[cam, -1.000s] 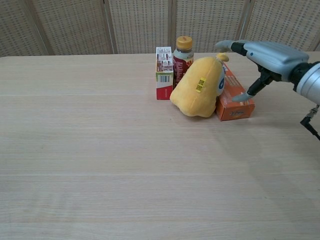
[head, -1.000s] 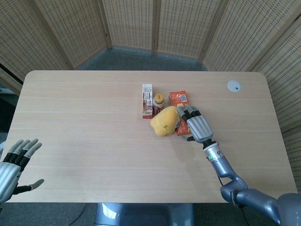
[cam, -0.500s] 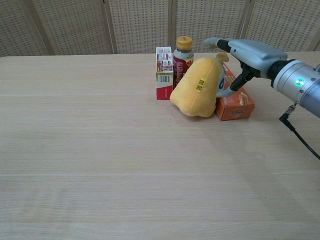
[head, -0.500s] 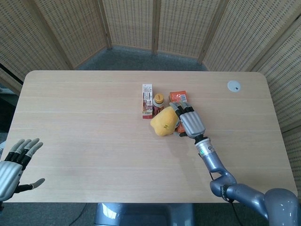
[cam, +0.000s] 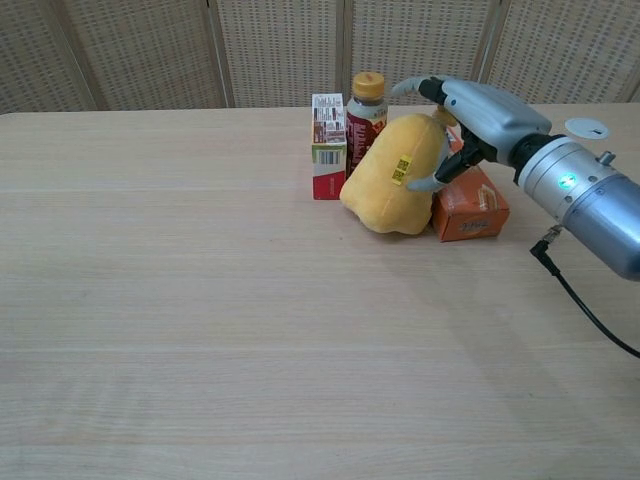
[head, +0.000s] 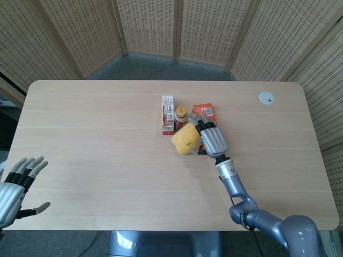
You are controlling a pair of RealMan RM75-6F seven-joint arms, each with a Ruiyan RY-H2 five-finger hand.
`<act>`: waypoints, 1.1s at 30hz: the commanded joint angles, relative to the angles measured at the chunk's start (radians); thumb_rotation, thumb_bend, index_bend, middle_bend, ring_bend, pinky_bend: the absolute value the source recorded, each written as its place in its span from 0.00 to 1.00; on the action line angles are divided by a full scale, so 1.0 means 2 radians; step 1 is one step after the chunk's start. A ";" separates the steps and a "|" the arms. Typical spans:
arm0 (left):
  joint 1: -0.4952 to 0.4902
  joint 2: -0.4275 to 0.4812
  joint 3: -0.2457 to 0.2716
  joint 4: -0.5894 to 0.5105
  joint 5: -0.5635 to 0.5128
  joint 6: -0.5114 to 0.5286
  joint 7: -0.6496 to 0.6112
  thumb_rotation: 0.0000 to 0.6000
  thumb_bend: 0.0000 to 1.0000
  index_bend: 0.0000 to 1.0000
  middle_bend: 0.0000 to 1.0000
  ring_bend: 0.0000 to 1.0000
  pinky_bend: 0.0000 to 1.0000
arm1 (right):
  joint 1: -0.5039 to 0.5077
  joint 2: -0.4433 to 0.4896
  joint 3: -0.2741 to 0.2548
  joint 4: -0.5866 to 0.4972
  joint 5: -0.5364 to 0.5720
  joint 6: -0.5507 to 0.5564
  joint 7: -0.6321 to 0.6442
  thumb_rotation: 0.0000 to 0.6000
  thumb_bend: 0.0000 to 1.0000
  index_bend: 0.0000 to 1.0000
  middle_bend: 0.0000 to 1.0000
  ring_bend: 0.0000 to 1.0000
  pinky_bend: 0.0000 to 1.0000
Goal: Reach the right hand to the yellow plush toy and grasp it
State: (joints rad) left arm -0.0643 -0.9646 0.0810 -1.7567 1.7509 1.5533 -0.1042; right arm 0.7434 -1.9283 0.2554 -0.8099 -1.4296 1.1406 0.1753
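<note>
The yellow plush toy (head: pixel 185 140) (cam: pixel 392 178) stands mid-table, leaning against an orange box (cam: pixel 470 207). My right hand (head: pixel 210 138) (cam: pixel 468 108) is at the toy's upper right side. Its fingers (cam: pixel 412 86) arch over the toy's top and the thumb touches the toy's side. The fingers are still spread and the toy is not squeezed. My left hand (head: pixel 16 184) hovers open off the table's near left corner, seen only in the head view.
A brown bottle with an orange cap (head: pixel 180 114) (cam: pixel 366 100) and a white-and-red carton (head: pixel 168 115) (cam: pixel 327 145) stand right behind the toy. The orange box (head: pixel 204 111) lies under my right hand. A white disc (head: pixel 266 97) (cam: pixel 586 128) sits at the far right.
My right hand has moved left over the orange box, closing in on the toy until the fingers arch over its top and the thumb meets its side. The left hand barely moved.
</note>
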 commanded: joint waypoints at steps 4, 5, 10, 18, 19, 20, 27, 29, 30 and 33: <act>0.001 0.002 0.000 0.000 0.001 0.004 -0.003 1.00 0.06 0.10 0.00 0.00 0.00 | 0.004 -0.032 -0.009 0.059 -0.008 0.015 0.034 1.00 0.00 0.48 0.55 0.36 0.40; 0.001 0.002 0.000 0.001 0.001 0.005 -0.003 1.00 0.06 0.10 0.00 0.00 0.00 | 0.004 -0.035 -0.011 0.066 -0.009 0.016 0.037 1.00 0.00 0.50 0.57 0.38 0.41; 0.002 0.002 0.000 0.000 0.002 0.005 -0.003 1.00 0.06 0.10 0.00 0.00 0.00 | 0.004 -0.040 -0.014 0.081 -0.014 0.029 0.053 1.00 0.00 0.56 0.63 0.49 0.49; 0.001 0.001 0.001 0.000 0.004 0.003 -0.001 1.00 0.06 0.10 0.00 0.00 0.00 | 0.004 -0.003 -0.006 0.033 -0.022 0.068 0.033 1.00 0.01 0.57 0.64 0.52 0.52; 0.001 0.000 0.001 0.000 0.004 0.002 0.000 1.00 0.06 0.10 0.00 0.00 0.00 | 0.004 0.003 -0.004 0.023 -0.022 0.071 0.029 1.00 0.01 0.57 0.64 0.52 0.52; 0.000 0.000 0.001 0.000 0.004 0.002 0.000 1.00 0.06 0.10 0.00 0.00 0.00 | 0.004 0.010 -0.002 0.015 -0.022 0.073 0.024 1.00 0.01 0.57 0.64 0.52 0.52; 0.001 -0.001 0.002 0.000 0.007 0.002 0.002 1.00 0.06 0.10 0.00 0.00 0.00 | 0.001 0.063 0.010 -0.056 -0.018 0.080 -0.008 1.00 0.00 0.57 0.65 0.52 0.52; 0.001 -0.001 0.002 -0.001 0.007 0.002 0.003 1.00 0.06 0.10 0.00 0.00 0.00 | 0.000 0.076 0.014 -0.076 -0.016 0.084 -0.016 1.00 0.01 0.57 0.65 0.52 0.52; 0.001 -0.001 0.002 -0.001 0.007 0.002 0.003 1.00 0.06 0.10 0.00 0.00 0.00 | -0.001 0.086 0.016 -0.090 -0.016 0.086 -0.022 1.00 0.01 0.57 0.65 0.52 0.52; 0.001 -0.001 0.003 -0.003 0.008 0.001 0.004 1.00 0.06 0.10 0.00 0.00 0.00 | -0.001 0.109 0.026 -0.127 -0.013 0.090 -0.038 1.00 0.00 0.58 0.65 0.52 0.52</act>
State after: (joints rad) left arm -0.0632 -0.9665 0.0865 -1.7616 1.7676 1.5564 -0.0961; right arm 0.7434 -1.7467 0.2904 -1.0177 -1.4614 1.3109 0.1260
